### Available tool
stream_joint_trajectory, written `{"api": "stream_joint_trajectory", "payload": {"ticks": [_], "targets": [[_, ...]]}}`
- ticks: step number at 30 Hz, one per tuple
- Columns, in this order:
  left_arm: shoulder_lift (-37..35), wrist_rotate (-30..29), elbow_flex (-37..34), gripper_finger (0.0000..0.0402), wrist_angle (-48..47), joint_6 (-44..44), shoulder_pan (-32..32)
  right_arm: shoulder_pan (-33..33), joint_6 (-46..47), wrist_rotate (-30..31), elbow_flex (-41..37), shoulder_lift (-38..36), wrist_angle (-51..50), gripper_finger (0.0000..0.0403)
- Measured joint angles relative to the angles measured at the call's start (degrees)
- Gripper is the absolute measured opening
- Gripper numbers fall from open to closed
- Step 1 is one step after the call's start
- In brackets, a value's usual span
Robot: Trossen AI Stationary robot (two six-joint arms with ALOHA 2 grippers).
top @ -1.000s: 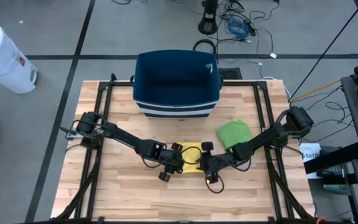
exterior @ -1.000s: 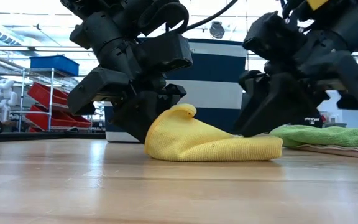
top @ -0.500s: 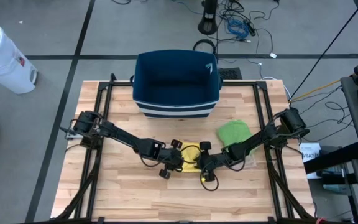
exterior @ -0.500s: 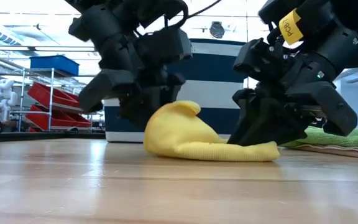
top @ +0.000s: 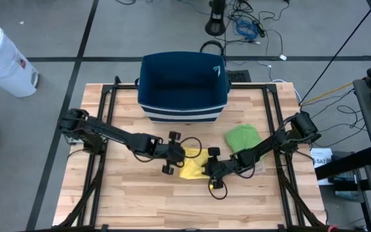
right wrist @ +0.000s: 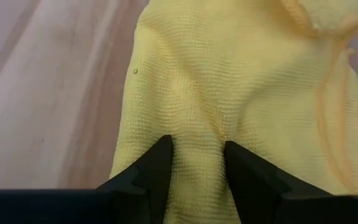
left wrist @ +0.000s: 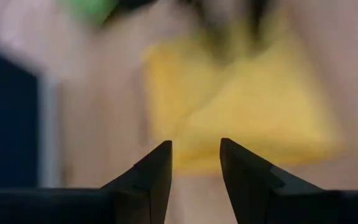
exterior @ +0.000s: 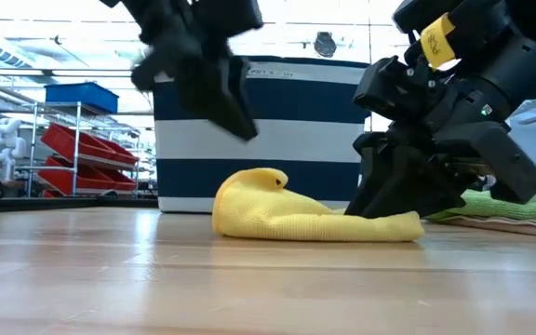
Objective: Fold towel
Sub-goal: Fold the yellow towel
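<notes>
A yellow towel (top: 192, 167) lies crumpled on the wooden table, near its middle. In the low view it is a low heap (exterior: 296, 216) with a raised curl at one end. My left gripper (top: 171, 154) hangs open above and just left of the towel, touching nothing; its wrist view (left wrist: 195, 148) is blurred, with the towel (left wrist: 241, 112) beyond the fingers. My right gripper (top: 212, 171) sits low at the towel's right end (exterior: 389, 219), part open over it. My right gripper's two fingers stand apart at the yellow towel's right end, and creases in the cloth (right wrist: 194, 127) run together at the fingers. It comes slanting down from the table's right side. The towel lies slack on the table.
A navy bin with white stripes (top: 183, 87) stands at the table's far side, behind the towel. A folded green towel (top: 242, 137) lies right of the yellow one, beside my right arm. Bare wood lies toward the near edge (top: 172, 206).
My left gripper has left the towel's raised left end, risen well above the table and drawn back toward the far left. The curl has sagged a little but still stands up. My right gripper moved slightly lower, still part open at the right end.
</notes>
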Motion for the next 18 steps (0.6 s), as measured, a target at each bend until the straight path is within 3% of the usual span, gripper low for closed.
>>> {"api": "stream_joint_trajectory", "payload": {"ticks": [6, 18], "targets": [[1.2, 17.7, 0.1, 0.0142, 13.3, -0.3, -2.5, -0.7, 0.0, 0.7, -0.1, 0.1, 1.6, 0.0139], [9.5, 18.2, 0.1, 0.0142, 17.3, -1.0, -0.1, -0.8, 0.5, 1.0, -0.2, 0.2, 3.0, 0.0139]]}}
